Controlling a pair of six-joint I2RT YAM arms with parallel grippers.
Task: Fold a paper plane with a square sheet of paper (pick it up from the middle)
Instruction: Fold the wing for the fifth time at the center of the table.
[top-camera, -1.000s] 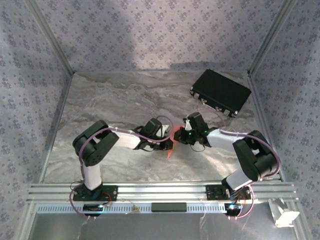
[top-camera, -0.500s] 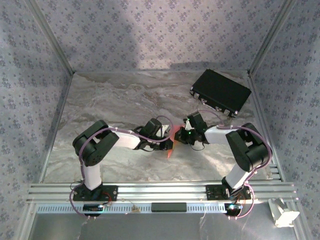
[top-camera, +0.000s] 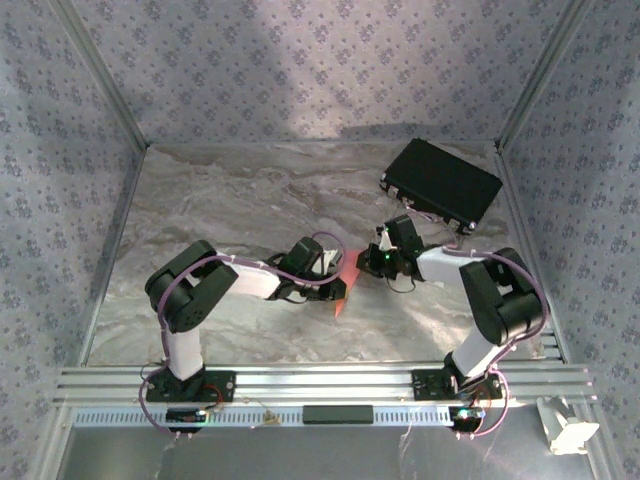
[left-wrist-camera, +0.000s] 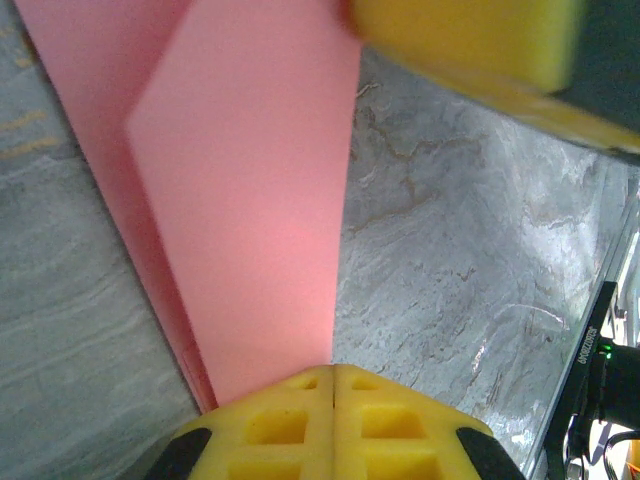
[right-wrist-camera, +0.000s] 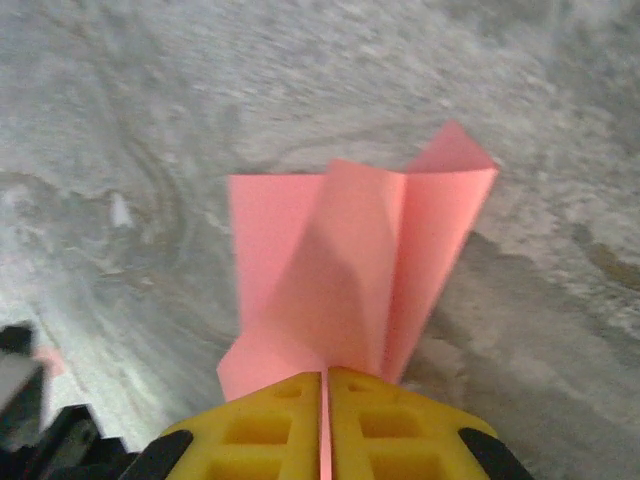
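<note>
The square sheet of paper (top-camera: 344, 288) is a narrow creased pink shape held low over the marble table (top-camera: 230, 190) in my left gripper. My left gripper (top-camera: 338, 284) comes in from the left. In its wrist view the yellow jaws (left-wrist-camera: 333, 372) are shut on the paper's (left-wrist-camera: 250, 190) folded edge, which runs away as a long layered strip. My right gripper (top-camera: 366, 262) comes in from the right. Its jaws (right-wrist-camera: 325, 378) are slightly open at the paper (right-wrist-camera: 350, 270), a pink sliver showing between them and folded flaps fanning out beyond. A right fingertip pad (left-wrist-camera: 460, 40) shows at the left wrist view's top.
A black rectangular case (top-camera: 441, 183) lies at the back right of the table, behind the right arm. Patterned walls close in the left, back and right sides. The aluminium rail (top-camera: 320, 380) with both arm bases runs along the near edge.
The right arm has drawn its elbow in and its gripper has shifted slightly back and right, leaving the paper behind. The left arm has stayed put.
</note>
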